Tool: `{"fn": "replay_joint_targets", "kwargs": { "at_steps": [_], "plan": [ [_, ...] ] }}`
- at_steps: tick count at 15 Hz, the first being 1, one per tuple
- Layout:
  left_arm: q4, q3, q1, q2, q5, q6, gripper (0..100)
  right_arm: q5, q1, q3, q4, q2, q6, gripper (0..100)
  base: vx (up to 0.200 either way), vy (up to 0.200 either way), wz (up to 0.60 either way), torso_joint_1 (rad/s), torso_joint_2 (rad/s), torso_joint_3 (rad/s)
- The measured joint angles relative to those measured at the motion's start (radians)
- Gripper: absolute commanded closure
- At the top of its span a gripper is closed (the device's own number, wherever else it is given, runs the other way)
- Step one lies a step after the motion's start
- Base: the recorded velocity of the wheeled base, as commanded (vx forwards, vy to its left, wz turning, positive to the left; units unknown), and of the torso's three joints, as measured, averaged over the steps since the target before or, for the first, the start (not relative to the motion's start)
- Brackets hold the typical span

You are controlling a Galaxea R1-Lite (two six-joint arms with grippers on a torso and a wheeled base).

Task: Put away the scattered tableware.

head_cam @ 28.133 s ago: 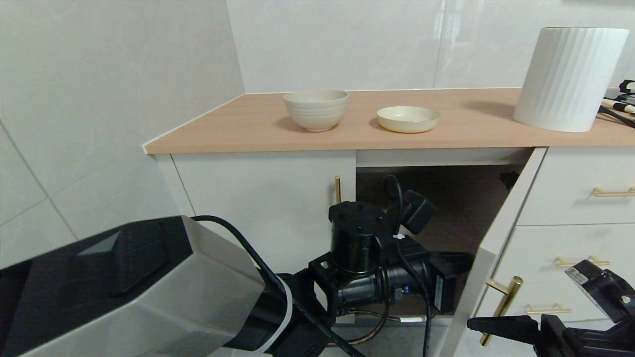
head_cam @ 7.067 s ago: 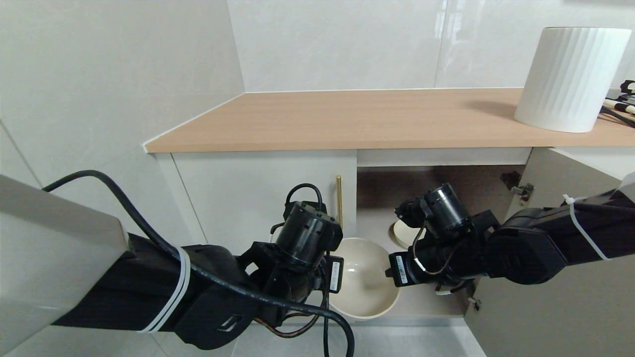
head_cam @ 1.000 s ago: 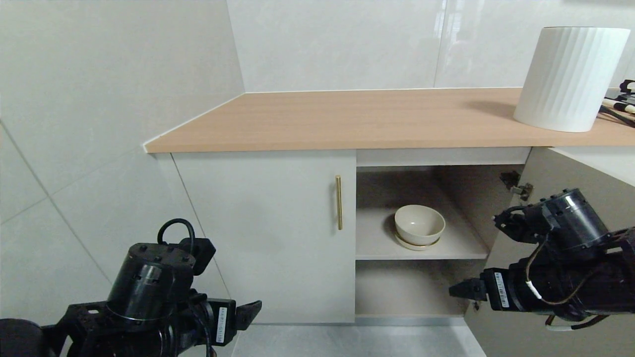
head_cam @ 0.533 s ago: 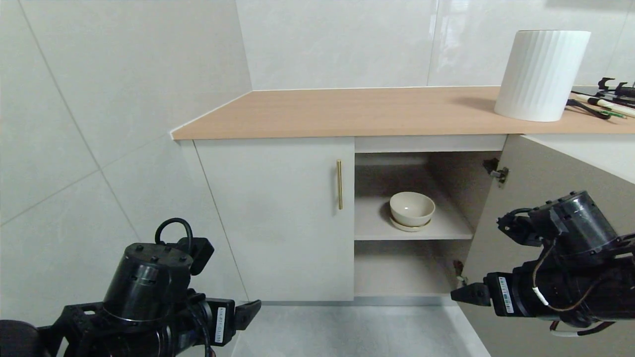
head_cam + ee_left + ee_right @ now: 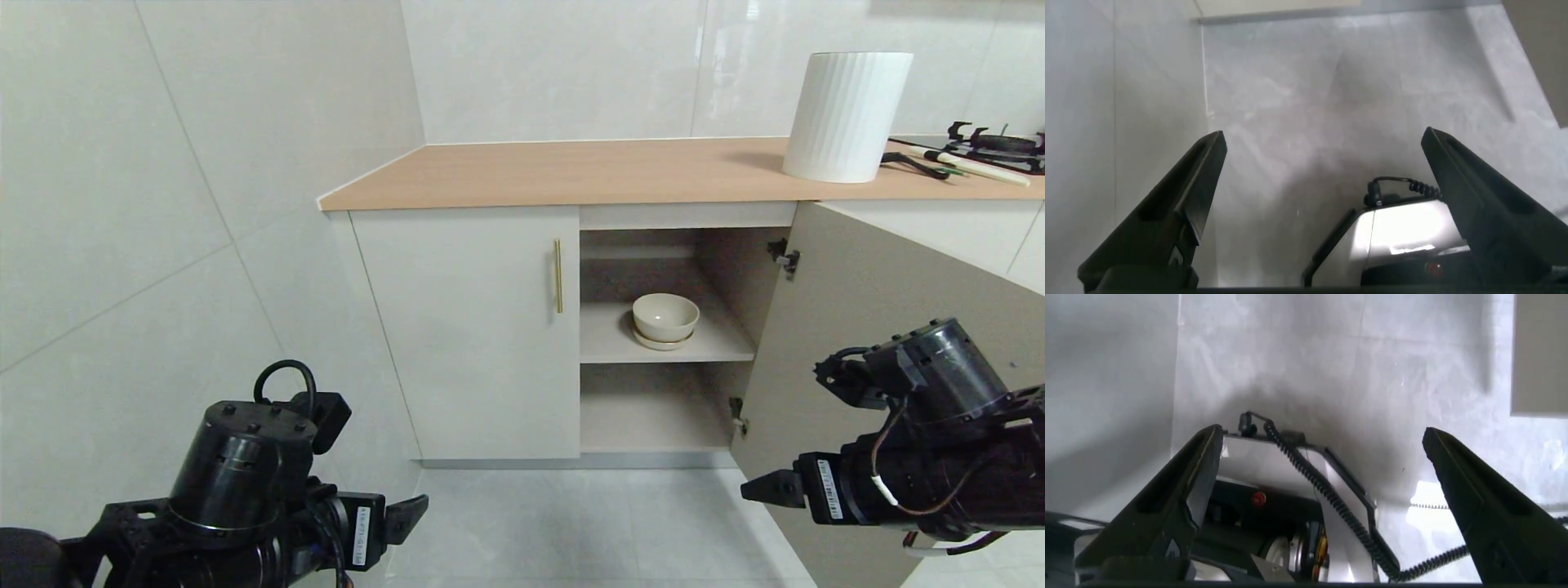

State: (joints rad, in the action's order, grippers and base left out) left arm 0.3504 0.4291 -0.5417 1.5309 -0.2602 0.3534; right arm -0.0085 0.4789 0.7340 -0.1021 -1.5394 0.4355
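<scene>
Bowl (image 5: 665, 315) and plate (image 5: 661, 343) moved off bench (image 5: 571, 171) into cabinet (image 5: 727, 269), stacked | left end effector (image 5: 1323, 139), right end effector (image 5: 1323, 434) withdrawn from cabinet, spread wide, empty

A tall white ribbed cylindrical container (image 5: 847, 116) stands at the right end of the light wooden countertop (image 5: 588, 171), with the glossy white tiled wall (image 5: 555, 65) behind it. Just to its right lie a few long-handled utensils (image 5: 955, 161). Pale grey floor tiles (image 5: 588, 523) spread across the near ground.
</scene>
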Motion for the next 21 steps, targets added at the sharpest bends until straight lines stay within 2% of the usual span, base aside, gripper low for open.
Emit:
{"fn": "replay_joint_targets", "kwargs": {
  "at_steps": [6, 12, 18, 21],
  "plan": [
    [0.000, -0.005, 0.000, 0.004, 0.000, -0.005, 0, -0.003, -0.002, 0.001, 0.004, -0.019, 0.003, 0, 0.000, 0.000, 0.00, 0.000, 0.00, 0.000],
    [0.003, -0.007, -0.001, 0.009, -0.012, -0.006, 0, -0.003, -0.034, -0.033, 0.002, -0.008, 0.003, 0, 0.000, -0.200, 0.00, 0.006, 0.00, 0.001],
    [0.002, -0.005, -0.002, 0.004, -0.012, -0.006, 0, 0.002, -0.047, -0.141, 0.001, 0.090, 0.005, 0, 0.000, -0.200, 0.00, 0.002, 0.00, 0.005],
    [0.001, -0.006, -0.002, 0.003, -0.012, -0.006, 0, 0.006, -0.134, -0.184, 0.001, 0.139, -0.002, 0, 0.000, -0.200, 0.00, 0.001, 0.00, 0.001]
  ]
}}
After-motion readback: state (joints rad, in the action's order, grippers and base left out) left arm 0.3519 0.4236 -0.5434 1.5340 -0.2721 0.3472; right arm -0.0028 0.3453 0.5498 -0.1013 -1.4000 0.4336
